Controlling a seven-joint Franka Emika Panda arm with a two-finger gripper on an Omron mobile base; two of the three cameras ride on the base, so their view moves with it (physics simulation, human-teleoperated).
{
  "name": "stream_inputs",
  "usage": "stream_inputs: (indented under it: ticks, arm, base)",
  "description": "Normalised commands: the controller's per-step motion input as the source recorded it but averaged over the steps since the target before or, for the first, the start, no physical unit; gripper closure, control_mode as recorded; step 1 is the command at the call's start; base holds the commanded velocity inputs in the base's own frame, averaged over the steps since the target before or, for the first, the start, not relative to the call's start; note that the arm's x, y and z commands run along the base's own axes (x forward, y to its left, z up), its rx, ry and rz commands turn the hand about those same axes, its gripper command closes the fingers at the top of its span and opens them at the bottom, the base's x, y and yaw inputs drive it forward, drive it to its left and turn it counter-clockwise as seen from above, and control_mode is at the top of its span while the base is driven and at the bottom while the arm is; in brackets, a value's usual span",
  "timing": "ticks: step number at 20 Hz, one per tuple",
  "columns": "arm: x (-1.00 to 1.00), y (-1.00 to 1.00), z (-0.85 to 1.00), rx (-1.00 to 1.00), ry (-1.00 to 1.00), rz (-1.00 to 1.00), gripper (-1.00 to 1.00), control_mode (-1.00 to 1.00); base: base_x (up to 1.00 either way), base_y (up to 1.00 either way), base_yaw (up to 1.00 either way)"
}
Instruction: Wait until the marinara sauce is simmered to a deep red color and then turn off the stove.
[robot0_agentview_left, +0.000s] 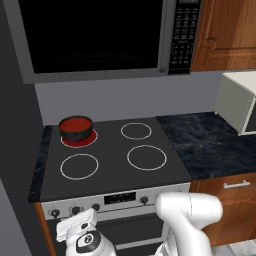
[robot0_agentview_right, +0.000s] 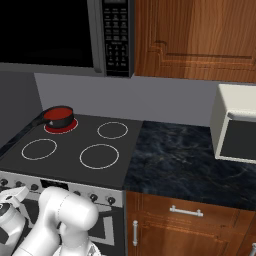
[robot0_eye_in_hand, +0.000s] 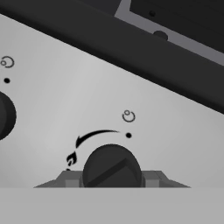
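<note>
The arm was folded low in front of the stove (robot0_agentview_left: 115, 165), its hand levelled at the silver front panel near the left end. The fingers (robot0_eye_in_hand: 151, 179) sat on either side of a dark round knob (robot0_eye_in_hand: 112, 166), clenched on it. The knob's raised bar ran diagonally, low at left and high at right in the hand view. The marinara sauce (robot0_agentview_left: 76, 124) lay flat and deep red in a small black pot (robot0_agentview_left: 75, 131) on the rear left burner, whose ring glowed red. The pot's handle pointed toward the stove's front.
</note>
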Motion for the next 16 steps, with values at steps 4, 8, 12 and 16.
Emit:
stream_inputs:
  ticks: [4,8,12,16]
  arm:
    - [0.00,0.00,0.00,0.00,0.00,0.00,1.00,-1.00]
    - [0.00,0.00,0.00,0.00,0.00,0.00,1.00,-1.00]
    - [0.00,0.00,0.00,0.00,0.00,0.00,1.00,-1.00]
    - [0.00,0.00,0.00,0.00,0.00,0.00,1.00,-1.00]
  base:
    - [0.00,0.00,0.00]
    - [0.00,0.00,0.00]
    - [0.00,0.00,0.00]
    - [0.00,0.00,0.00]
